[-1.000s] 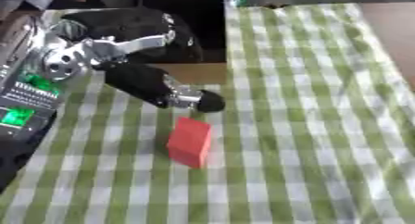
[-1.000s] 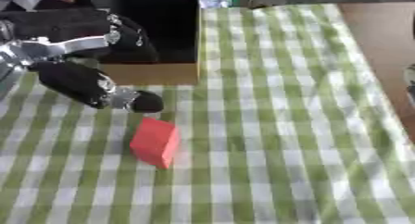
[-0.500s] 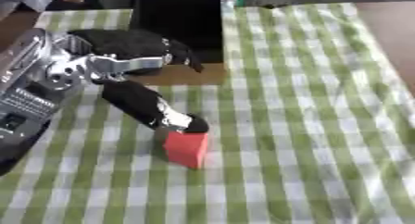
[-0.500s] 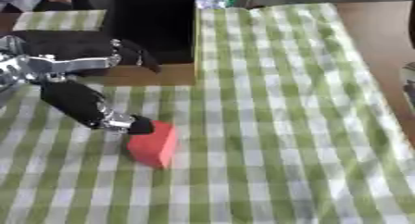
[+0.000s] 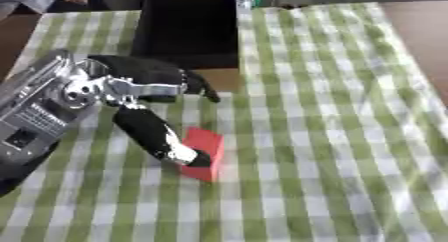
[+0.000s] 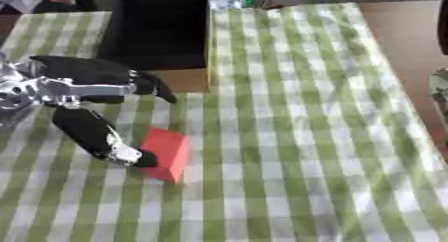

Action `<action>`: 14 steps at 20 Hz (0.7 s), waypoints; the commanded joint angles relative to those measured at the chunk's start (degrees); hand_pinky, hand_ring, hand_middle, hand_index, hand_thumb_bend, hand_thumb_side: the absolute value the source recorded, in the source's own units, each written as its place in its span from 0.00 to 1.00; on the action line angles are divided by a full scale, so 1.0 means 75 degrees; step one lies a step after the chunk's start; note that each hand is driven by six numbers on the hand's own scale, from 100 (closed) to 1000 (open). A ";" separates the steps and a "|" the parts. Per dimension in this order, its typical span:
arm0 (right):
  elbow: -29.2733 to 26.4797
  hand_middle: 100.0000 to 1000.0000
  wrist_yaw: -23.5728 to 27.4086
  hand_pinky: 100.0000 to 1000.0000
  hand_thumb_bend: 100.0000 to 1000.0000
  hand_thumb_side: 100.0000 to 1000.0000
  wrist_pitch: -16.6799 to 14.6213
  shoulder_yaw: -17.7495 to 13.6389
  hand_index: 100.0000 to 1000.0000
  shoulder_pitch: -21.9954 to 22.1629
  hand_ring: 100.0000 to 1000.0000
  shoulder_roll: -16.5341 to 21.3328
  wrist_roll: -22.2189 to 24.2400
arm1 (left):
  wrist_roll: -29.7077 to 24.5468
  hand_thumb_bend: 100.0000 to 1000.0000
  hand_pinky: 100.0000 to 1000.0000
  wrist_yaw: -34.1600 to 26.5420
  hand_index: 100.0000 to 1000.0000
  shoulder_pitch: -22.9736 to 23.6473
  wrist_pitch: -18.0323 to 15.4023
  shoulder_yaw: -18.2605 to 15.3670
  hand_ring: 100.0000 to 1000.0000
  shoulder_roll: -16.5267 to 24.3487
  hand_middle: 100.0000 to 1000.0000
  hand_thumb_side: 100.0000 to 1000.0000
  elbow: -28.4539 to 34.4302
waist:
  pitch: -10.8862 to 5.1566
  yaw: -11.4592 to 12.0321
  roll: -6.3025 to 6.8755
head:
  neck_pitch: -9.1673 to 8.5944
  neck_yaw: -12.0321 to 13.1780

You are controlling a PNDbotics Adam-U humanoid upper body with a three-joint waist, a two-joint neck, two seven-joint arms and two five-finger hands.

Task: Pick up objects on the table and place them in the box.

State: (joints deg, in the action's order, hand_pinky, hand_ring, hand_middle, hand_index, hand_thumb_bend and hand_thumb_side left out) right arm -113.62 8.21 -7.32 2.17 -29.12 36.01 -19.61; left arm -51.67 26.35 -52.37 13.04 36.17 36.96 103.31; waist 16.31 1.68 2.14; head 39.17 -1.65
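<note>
Red block (image 5: pixel 205 152) lay on the bench (image 5: pixel 332 136) under its green-and-white checked cloth (image 6: pixel 289 116), nearest to me of everything, tilted on the cloth at about 6 o'clock from the box. My left hand (image 5: pixel 149 86) reached in from 9 o'clock. One dark digit (image 5: pixel 162 141) stretched down and touched the block's left face; the other fingers (image 5: pixel 197 83) were spread away from it toward 12 o'clock, closing on nothing. I saw no pinch on the block, only that one contact. Beyond the hand, at 12 o'clock from the block, the box (image 6: pixel 162 33) stood upright, black inside with a tan flap at its near edge, well apart from the block. My right hand showed only in part, at the right edge of the right eye view.
</note>
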 commanded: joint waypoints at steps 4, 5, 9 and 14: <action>-0.0130 0.54 0.0088 0.75 0.00 0.64 0.0002 -0.0033 0.81 -0.0070 0.71 0.0098 0.0044 | -0.0040 0.29 1.00 0.0394 0.96 -0.0047 -0.0191 0.0125 0.95 0.0217 0.91 0.57 -0.0345 | -0.0219 -0.0026 0.0089 | -0.0069 0.0054; -0.0130 0.54 0.0090 0.75 0.00 0.64 0.0006 -0.0033 0.81 -0.0069 0.71 0.0095 0.0046 | -0.0040 0.28 1.00 0.0394 0.96 -0.0037 -0.0219 0.0149 0.94 0.0198 0.90 0.57 -0.0399 | -0.0214 -0.0029 0.0087 | -0.0070 0.0057; -0.0130 0.54 0.0094 0.75 0.00 0.64 0.0011 -0.0031 0.81 -0.0076 0.71 0.0084 0.0055 | -0.0040 0.28 1.00 0.0391 0.97 -0.0018 -0.0289 0.0269 0.94 0.0158 0.90 0.56 -0.0553 | -0.0199 -0.0039 0.0083 | -0.0062 0.0075; -0.0130 0.54 0.0096 0.75 0.00 0.64 0.0012 -0.0040 0.81 -0.0067 0.71 0.0064 0.0054 | -0.0040 0.34 1.00 0.0381 0.97 0.0045 -0.0381 0.0387 0.95 0.0117 0.90 0.56 -0.0735 | -0.0185 -0.0055 0.0078 | -0.0077 0.0087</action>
State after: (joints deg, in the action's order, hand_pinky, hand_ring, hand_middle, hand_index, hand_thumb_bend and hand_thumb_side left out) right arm -113.62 8.67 -7.18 2.18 -29.13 35.56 -19.30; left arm -51.87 29.13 -51.36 10.40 39.34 37.10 97.76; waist 16.31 1.32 2.14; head 39.02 -1.16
